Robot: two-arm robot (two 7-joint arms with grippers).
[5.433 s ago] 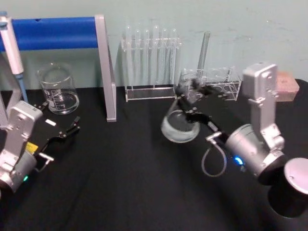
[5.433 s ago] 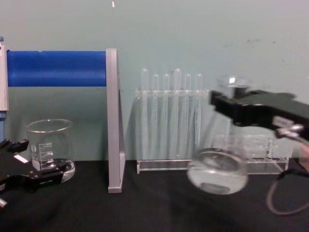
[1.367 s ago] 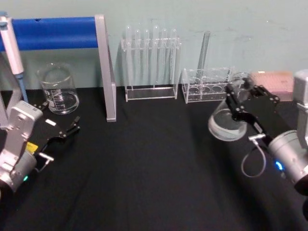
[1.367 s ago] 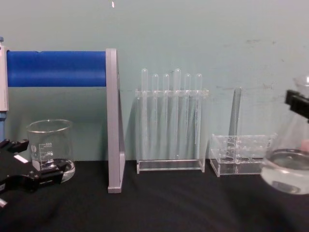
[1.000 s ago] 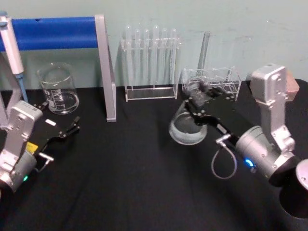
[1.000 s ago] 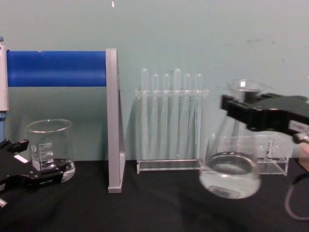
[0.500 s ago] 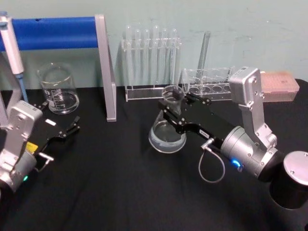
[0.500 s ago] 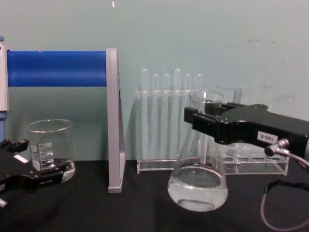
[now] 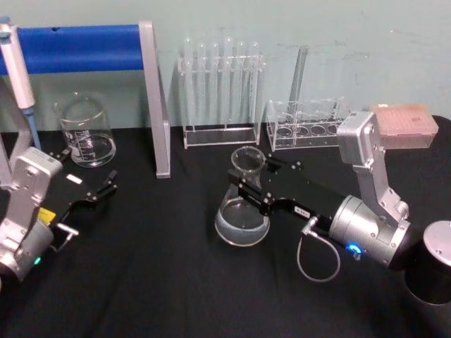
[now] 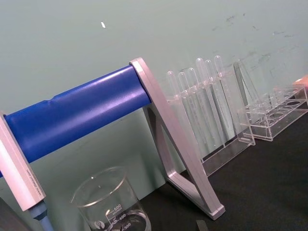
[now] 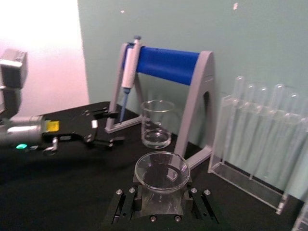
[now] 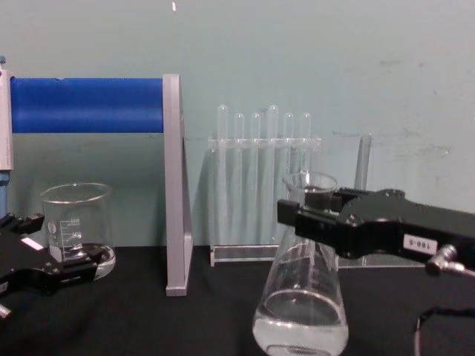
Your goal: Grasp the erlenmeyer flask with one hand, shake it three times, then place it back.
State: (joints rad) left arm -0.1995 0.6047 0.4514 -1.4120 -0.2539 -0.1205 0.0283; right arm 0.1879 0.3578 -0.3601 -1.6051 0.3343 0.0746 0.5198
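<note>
Erlenmeyer flask (image 12: 300, 311), clear liquid inside, upright in right end effector (image 12: 304, 219).

My right gripper (image 9: 247, 186) is black with a small white label. The erlenmeyer flask (image 9: 242, 222) is clear glass, its liquid colourless. At ten o'clock from it, the stand (image 9: 84, 48) has a bright blue bar on grey legs. The table (image 9: 176, 282) is black and the wall (image 9: 366, 28) pale green. My left gripper (image 9: 91, 174) is black, with a white tag.
</note>
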